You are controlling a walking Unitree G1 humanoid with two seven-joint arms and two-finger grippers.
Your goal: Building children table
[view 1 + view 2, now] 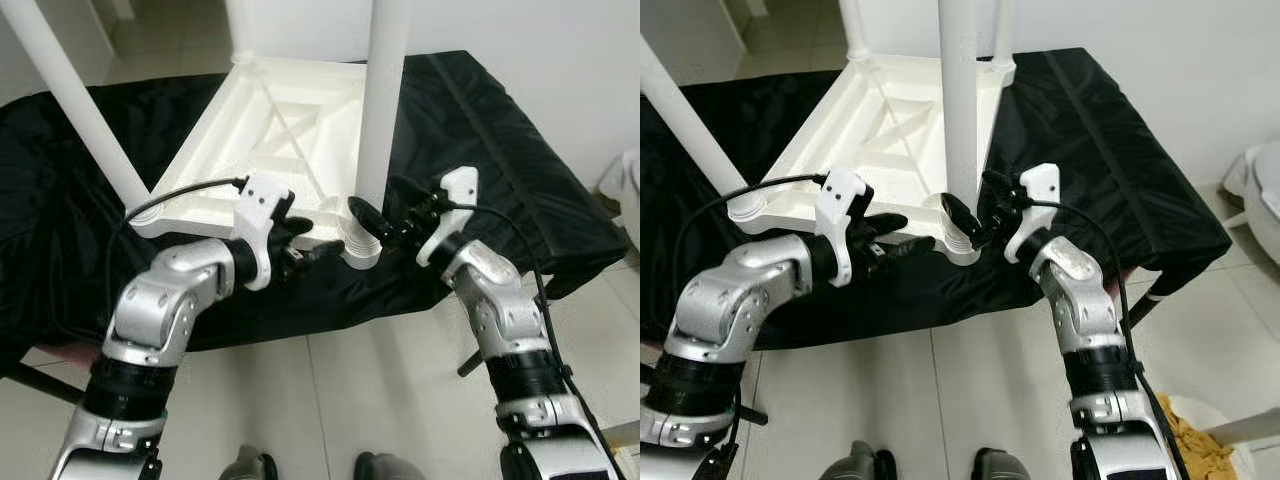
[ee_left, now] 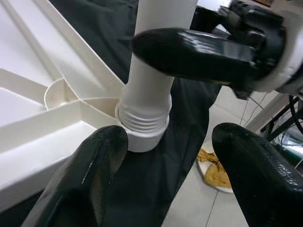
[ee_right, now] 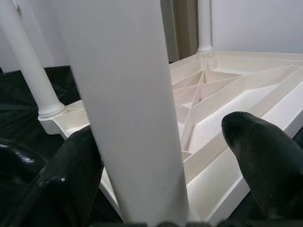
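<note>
Children table top [image 1: 290, 120] lies upside down on black-draped desk [image 1: 520, 170], frame centre. Legs stand in at least three corners; near leg [image 1: 383, 110] sits in socket, threads showing, likely not fully screwed home. Right hand [image 1: 385, 222] spread wide around its base, not gripping. Left hand [image 1: 305, 240] open beside socket. Yellow cloth [image 1: 1200, 450] on floor, lower right.

Table legs [image 1: 385, 100] run past the top edge.
</note>
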